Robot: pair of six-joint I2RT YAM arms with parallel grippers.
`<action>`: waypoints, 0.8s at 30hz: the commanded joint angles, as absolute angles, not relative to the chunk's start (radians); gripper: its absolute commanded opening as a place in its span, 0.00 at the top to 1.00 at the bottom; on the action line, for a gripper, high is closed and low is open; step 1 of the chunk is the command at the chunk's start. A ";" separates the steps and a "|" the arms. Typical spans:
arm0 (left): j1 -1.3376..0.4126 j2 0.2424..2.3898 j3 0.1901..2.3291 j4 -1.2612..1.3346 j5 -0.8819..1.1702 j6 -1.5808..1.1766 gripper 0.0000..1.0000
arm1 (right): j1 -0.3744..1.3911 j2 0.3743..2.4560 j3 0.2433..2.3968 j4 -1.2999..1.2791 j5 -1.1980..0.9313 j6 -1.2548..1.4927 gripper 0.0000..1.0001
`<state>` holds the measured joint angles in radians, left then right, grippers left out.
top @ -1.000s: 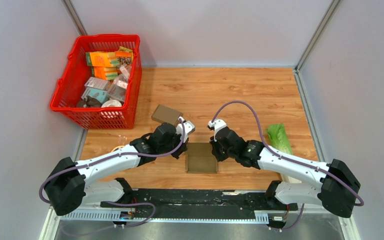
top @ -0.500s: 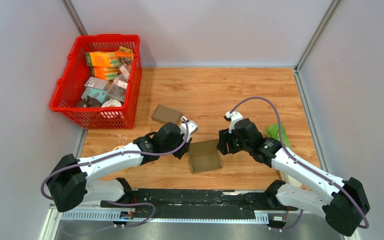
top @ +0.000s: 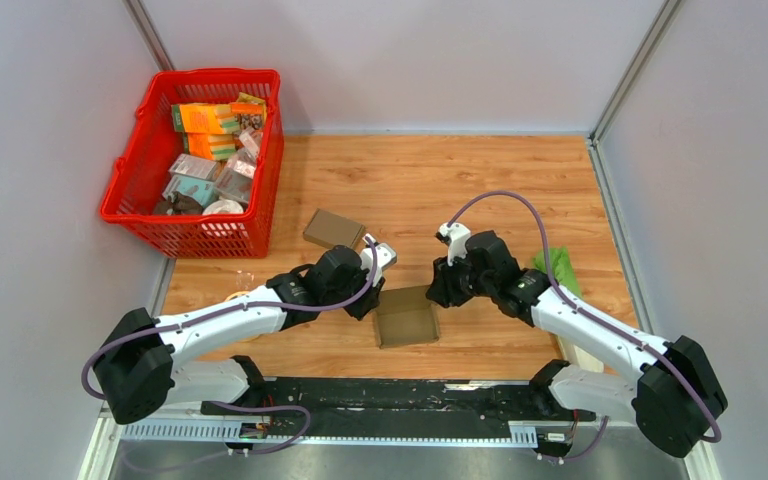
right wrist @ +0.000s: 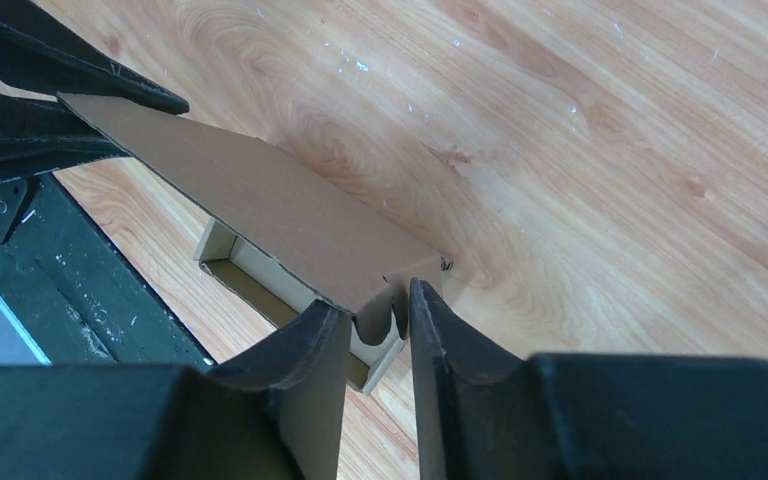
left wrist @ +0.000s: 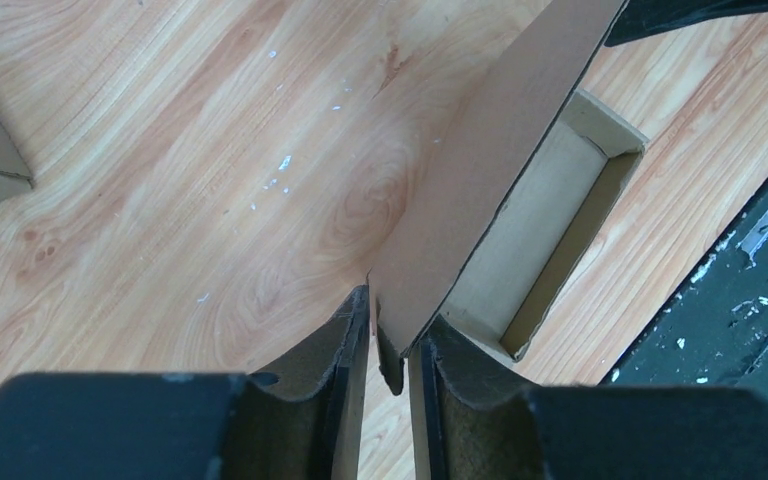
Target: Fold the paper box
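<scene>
The brown paper box [top: 407, 318] lies on the wooden table between both arms, its tray open and its lid lifted. In the left wrist view the lid [left wrist: 490, 170] stands up over the tray [left wrist: 550, 230]. My left gripper [left wrist: 392, 315] is slightly open around the lid's left corner tab. In the right wrist view the lid [right wrist: 260, 190] slopes over the tray [right wrist: 260, 275]. My right gripper [right wrist: 373, 300] is closing on the lid's right corner tab. In the top view the left gripper [top: 370, 290] and right gripper [top: 438, 290] flank the box's far edge.
A red basket [top: 135, 175] full of small packages stands at the back left. A second flat cardboard box [top: 334, 229] lies just behind the left gripper. A green leafy item [top: 557, 270] lies at the right. The black base rail [top: 390, 395] runs along the near edge.
The right arm swung out to the right, turning the box askew, then came back in toward it. The box now lies nearly square again. The left gripper has hardly moved.
</scene>
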<state>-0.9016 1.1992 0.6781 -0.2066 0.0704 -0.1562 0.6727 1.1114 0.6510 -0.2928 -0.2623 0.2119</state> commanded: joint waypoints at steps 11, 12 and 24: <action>-0.905 1.215 0.721 -0.267 0.046 -0.176 0.76 | 0.675 1.103 0.647 -0.252 -0.218 0.207 0.81; -0.904 1.206 0.719 -0.262 0.046 -0.179 0.76 | 0.676 1.100 0.646 -0.252 -0.216 0.207 0.83; -0.904 1.233 0.755 -0.255 0.038 -0.167 0.76 | 0.716 1.094 0.655 -0.270 -0.172 0.219 0.88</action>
